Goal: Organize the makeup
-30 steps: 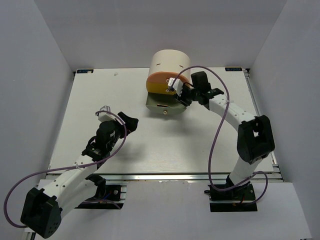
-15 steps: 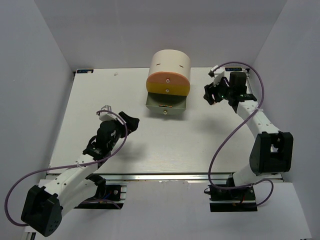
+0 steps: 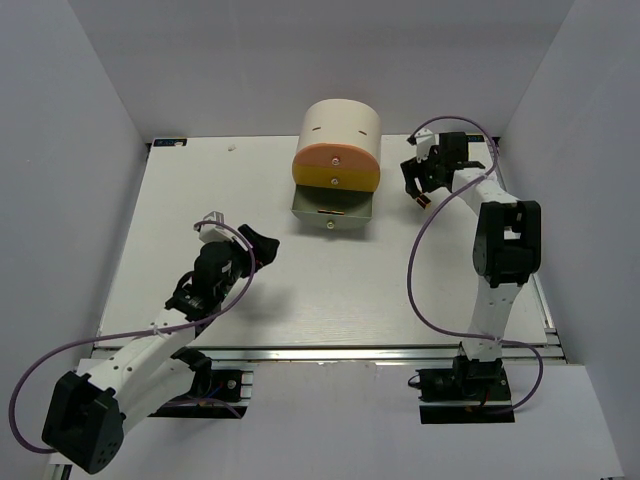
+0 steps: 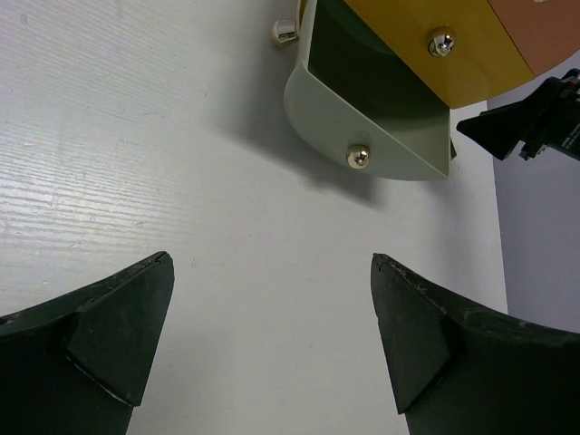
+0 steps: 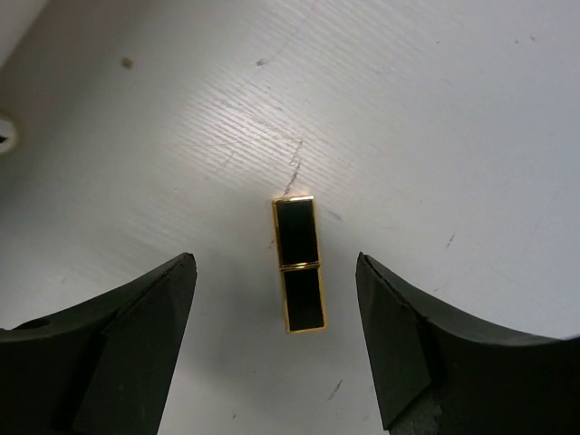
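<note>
A black-and-gold lipstick tube (image 5: 299, 265) lies flat on the white table. My right gripper (image 5: 274, 265) is open above it, one finger on each side, not touching it. In the top view the right gripper (image 3: 418, 182) is at the far right, beside the cabinet, and the tube shows at its fingertips. My left gripper (image 3: 262, 243) is open and empty over bare table (image 4: 270, 263), left of the cabinet's front. Another black-and-gold tube shows in the open bottom drawer.
The cream cylindrical cabinet (image 3: 340, 125) stands at the back centre with an orange drawer (image 3: 335, 158), a yellow drawer (image 3: 335, 179) and a grey-green bottom drawer (image 3: 332, 207) pulled out. The left wrist view shows that drawer (image 4: 381, 136) and its knob (image 4: 359, 157). Grey walls surround the table.
My right gripper left the cabinet's orange drawer and swung to the far right, over the lipstick tube. The orange drawer, partly hidden before, now shows fully above the yellow one. The left arm barely moved.
</note>
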